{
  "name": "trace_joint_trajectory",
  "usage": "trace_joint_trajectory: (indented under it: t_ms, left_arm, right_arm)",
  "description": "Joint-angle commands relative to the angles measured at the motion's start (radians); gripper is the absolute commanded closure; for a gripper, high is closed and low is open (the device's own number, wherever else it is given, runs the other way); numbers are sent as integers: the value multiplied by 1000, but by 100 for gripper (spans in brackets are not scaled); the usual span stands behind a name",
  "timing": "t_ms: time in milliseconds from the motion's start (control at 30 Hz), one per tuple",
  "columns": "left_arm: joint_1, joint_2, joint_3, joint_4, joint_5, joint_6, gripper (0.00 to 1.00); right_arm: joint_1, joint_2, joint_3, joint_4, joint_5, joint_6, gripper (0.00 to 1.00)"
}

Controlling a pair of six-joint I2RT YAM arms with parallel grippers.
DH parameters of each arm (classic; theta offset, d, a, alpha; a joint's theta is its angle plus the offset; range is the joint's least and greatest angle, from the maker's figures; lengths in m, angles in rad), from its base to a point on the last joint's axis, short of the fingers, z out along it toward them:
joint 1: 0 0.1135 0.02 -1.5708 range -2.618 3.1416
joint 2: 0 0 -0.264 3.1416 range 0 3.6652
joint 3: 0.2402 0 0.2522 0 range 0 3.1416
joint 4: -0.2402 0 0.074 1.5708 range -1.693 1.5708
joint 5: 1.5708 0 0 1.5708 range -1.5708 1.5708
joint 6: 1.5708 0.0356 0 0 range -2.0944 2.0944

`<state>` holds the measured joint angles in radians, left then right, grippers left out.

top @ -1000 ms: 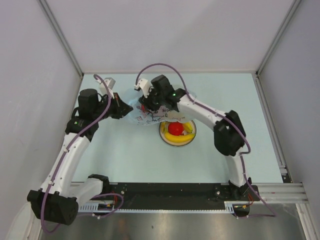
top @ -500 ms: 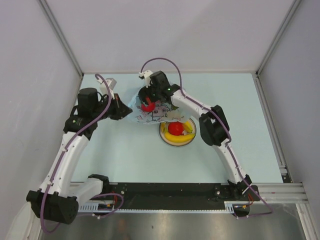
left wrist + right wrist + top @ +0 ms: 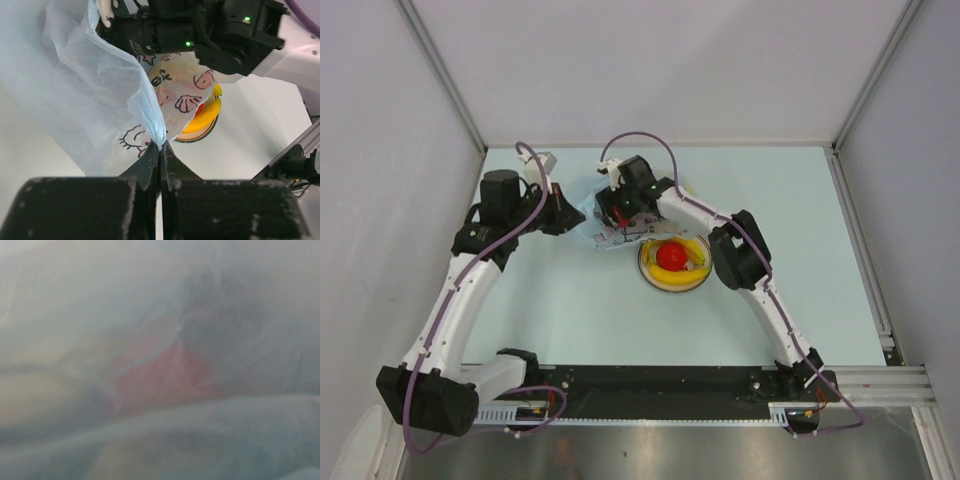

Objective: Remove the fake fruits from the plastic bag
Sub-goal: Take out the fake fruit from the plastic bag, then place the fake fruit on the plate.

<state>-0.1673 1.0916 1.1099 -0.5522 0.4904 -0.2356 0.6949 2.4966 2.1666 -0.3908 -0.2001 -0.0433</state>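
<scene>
The plastic bag lies near the far edge of the desk, well apart from both side walls. The left pincer is clamped tight on its rim. The right pincer reaches inside, and how wide it stands cannot be told. A red fruit and banana sit on the cream plate just beside.

On my overhead feed the tabletop is a pale blue sheet. A round cream plate sits close to its middle, well apart from every edge. Plain grey walls close off the far edge and both sides, with slim metal posts running up from the two far corners. A silver rail follows the right edge down to the near right corner. Along the near edge I see a black strip, and just in front of it a panel of brushed metal.
</scene>
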Motion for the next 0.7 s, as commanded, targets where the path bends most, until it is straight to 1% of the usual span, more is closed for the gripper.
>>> trace_joint_trajectory:
  t_ms: [0,33,67,100,133,167,200,233,267,333,367,433,467,500,567,600,667]
  left_arm:
    - [8,8,7,90,5,-22,100]
    - [8,8,2,101,5,-31,100]
    - [11,17,1,112,4,-37,100]
    - [12,19,-2,132,4,-45,100]
    - [14,24,-4,144,5,-59,100]
    - [18,37,-2,152,8,-65,100]
    - [22,45,7,167,13,-70,100]
    - [23,53,10,172,17,-74,100]
    - [25,59,16,178,19,-76,100]
    - [25,73,30,193,16,-74,100]
    - [25,77,33,196,13,-74,100]
    - [23,80,39,209,13,-73,100]
    - [23,83,41,212,13,-73,100]
    - [25,82,39,218,13,-74,100]
    - [25,77,30,222,13,-79,100]
    - [25,77,24,230,13,-80,100]
    - [25,71,15,233,11,-85,100]
  right_arm:
    - [-24,-273,-66,-23,-122,-42,62]
    - [-32,-318,-103,-37,-155,-50,62]
    - [-34,-356,-125,-71,-226,-67,61]
    - [-37,-390,-143,-103,-266,-114,60]
    - [-37,-456,-152,-146,-298,-148,60]
    - [-38,-488,-193,-211,-339,-173,60]
    - [-38,-530,-223,-235,-358,-194,60]
    - [-40,-609,-255,-256,-378,-246,60]
    - [-40,-658,-340,-285,-381,-271,60]
    - [-40,-746,-440,-309,-357,-347,61]
    - [-44,-843,-537,-334,-346,-377,61]
    - [-54,-931,-640,-379,-308,-426,61]
    - [-60,-1002,-681,-432,-292,-472,61]
    - [-73,-1037,-762,-456,-274,-486,62]
    - [-96,-1112,-832,-505,-242,-506,63]
    - [-124,-1128,-879,-513,-231,-509,63]
    - [-144,-1145,-924,-508,-194,-512,64]
